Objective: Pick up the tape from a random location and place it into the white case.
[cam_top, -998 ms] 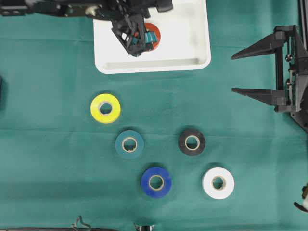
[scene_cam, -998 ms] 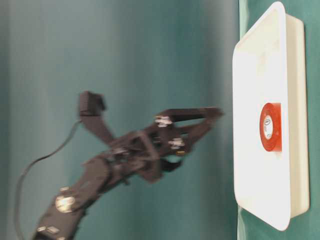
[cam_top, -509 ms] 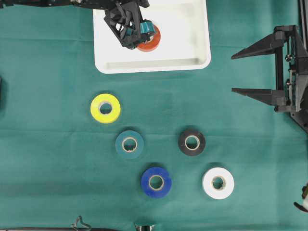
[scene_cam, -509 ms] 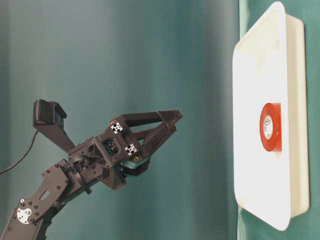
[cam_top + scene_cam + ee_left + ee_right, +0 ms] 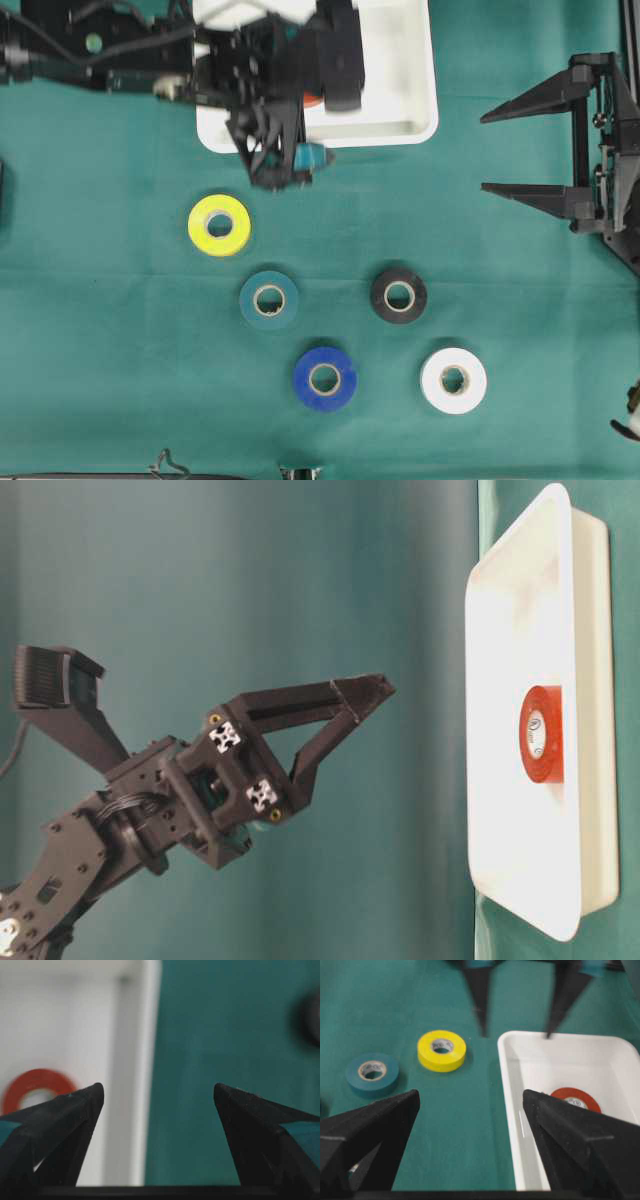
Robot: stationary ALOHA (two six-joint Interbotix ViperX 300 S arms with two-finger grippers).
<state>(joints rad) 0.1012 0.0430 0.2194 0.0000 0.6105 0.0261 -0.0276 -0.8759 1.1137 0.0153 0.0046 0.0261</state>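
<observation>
A red tape [image 5: 540, 733] lies flat inside the white case [image 5: 400, 60], apart from both grippers; from overhead my left arm hides most of it. My left gripper [image 5: 275, 155] hangs open and empty in the air over the case's front rim [image 5: 150, 1060], and the red tape [image 5: 35, 1080] shows behind its left finger. Far to the right, my right gripper [image 5: 483, 153] stands open with nothing in it. On the green cloth lie a yellow tape [image 5: 219, 225], a teal tape [image 5: 269, 300], a black tape [image 5: 399, 295], a blue tape [image 5: 325, 378] and a white tape [image 5: 453, 381].
The right wrist view shows the case's near wall [image 5: 507, 1075], the red tape [image 5: 575, 1098], the yellow tape [image 5: 441, 1050] and the teal tape [image 5: 372, 1072]. Green cloth covers the whole table. My left arm stretches across the top left.
My left gripper, open throughout, has drawn back from above the red tape to the case's front rim. The red tape stays in the case. The right arm has not moved.
</observation>
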